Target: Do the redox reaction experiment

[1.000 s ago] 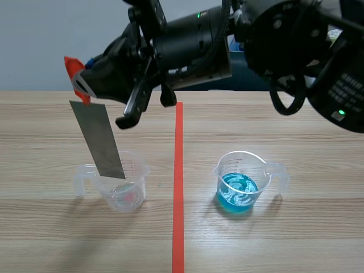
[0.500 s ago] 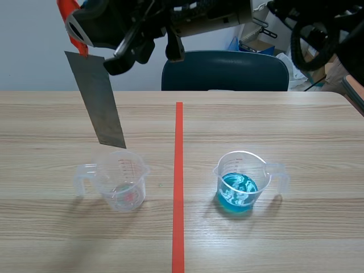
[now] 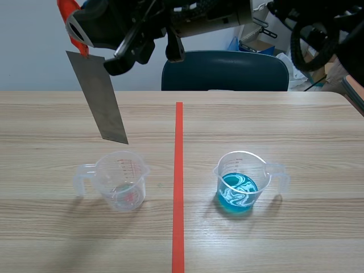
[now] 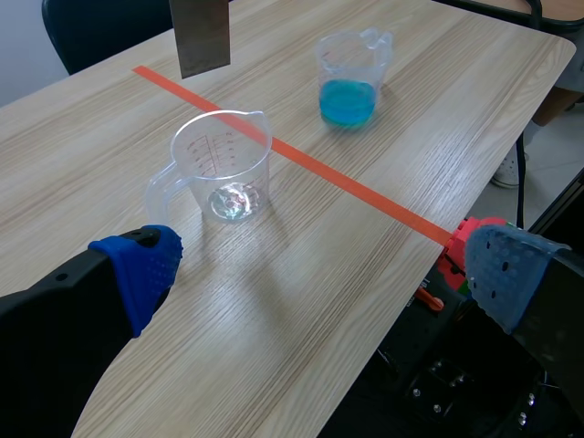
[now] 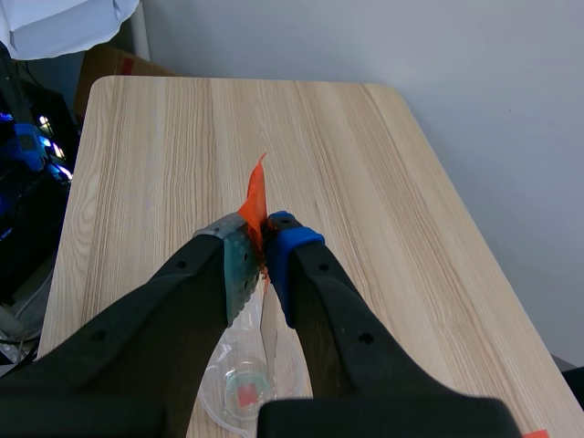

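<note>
A grey metal strip (image 3: 102, 96) with an orange-red tab (image 3: 70, 17) at its top hangs tilted above the clear measuring cup (image 3: 120, 180), its lower end just clear of the rim. My right gripper (image 3: 79, 31), reaching across from the right at the top, is shut on the tab (image 5: 255, 208). The clear cup (image 4: 224, 164) holds a little clear liquid. A second cup (image 3: 240, 181) with blue liquid stands right of the red tape line. My left gripper (image 4: 315, 265) is open and held back above the table's near side, away from both cups (image 4: 348, 77).
A dark blue chair (image 3: 224, 71) stands behind the table's far edge. The red tape line (image 3: 178, 182) runs down the table's middle between the cups. The table's right edge (image 3: 350, 108) lies near the right arm.
The right gripper has lifted the metal strip up out of the clear cup; its lower end now hangs above the rim. The cups have not moved.
</note>
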`<state>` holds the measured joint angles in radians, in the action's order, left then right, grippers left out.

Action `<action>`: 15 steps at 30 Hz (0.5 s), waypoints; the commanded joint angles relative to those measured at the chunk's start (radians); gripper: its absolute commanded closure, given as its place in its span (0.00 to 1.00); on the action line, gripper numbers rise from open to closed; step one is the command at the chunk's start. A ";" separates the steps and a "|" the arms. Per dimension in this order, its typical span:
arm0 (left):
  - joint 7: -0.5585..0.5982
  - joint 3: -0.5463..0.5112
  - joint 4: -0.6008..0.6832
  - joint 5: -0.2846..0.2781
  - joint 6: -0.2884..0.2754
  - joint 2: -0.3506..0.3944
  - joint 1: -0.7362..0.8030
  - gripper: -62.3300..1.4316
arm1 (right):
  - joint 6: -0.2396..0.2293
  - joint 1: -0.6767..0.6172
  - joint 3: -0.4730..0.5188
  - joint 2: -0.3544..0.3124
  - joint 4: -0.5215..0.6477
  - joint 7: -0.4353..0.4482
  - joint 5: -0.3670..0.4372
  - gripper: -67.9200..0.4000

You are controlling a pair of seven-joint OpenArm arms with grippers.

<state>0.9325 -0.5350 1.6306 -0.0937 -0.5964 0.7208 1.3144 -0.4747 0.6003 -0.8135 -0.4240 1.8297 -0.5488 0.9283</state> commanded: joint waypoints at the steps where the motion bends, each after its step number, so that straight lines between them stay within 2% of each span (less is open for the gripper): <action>1: 0.013 0.007 0.014 -0.010 0.002 -0.008 0.002 0.00 | 0.004 0.009 -0.003 -0.002 -0.002 0.015 0.007 0.99; 15: 0.013 0.007 0.014 -0.010 0.003 -0.008 0.002 0.00 | 0.004 -0.002 -0.003 -0.002 -0.002 0.016 0.006 0.99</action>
<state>0.9325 -0.5350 1.6306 -0.0937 -0.5964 0.7208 1.3144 -0.4747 0.5812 -0.8135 -0.4240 1.8282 -0.5484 0.9279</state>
